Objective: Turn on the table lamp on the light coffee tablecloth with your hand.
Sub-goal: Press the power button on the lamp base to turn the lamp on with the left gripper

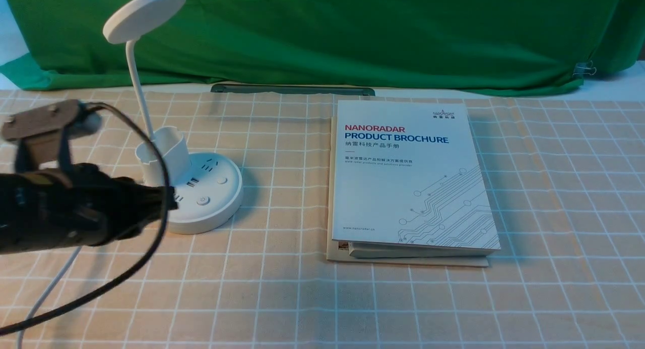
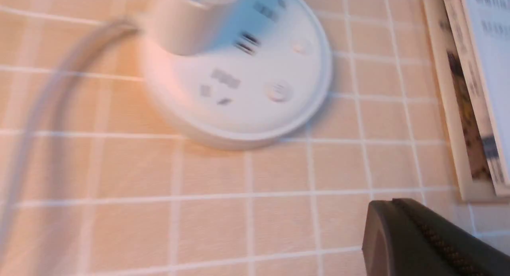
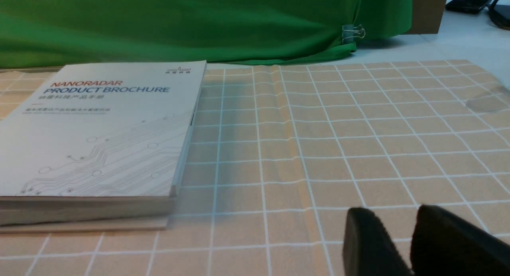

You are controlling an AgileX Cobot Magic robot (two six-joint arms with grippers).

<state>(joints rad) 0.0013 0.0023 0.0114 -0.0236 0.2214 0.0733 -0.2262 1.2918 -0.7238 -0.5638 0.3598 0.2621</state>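
Front view: looking forward and down from the near side, taking in lamp point(image 1: 204, 188), brochure point(image 1: 403, 172) and green cloth point(image 1: 352, 37). Left wrist view — close above the lamp's base, facing steeply down, sharing lamp and brochure edge with front. Right wrist view — low, facing the far side, sharing brochure and green cloth with front.

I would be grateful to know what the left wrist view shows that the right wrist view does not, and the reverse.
Only the left wrist view shows the lamp's round base, with its sockets and buttons, the cord and the left claw, its fingers closed together.

Only the right wrist view shows the green cloth, the metal clip and the right claw, a gap between its fingertips.

Both show the checked tablecloth and the stack of books, though the left wrist view catches just part of the stack.
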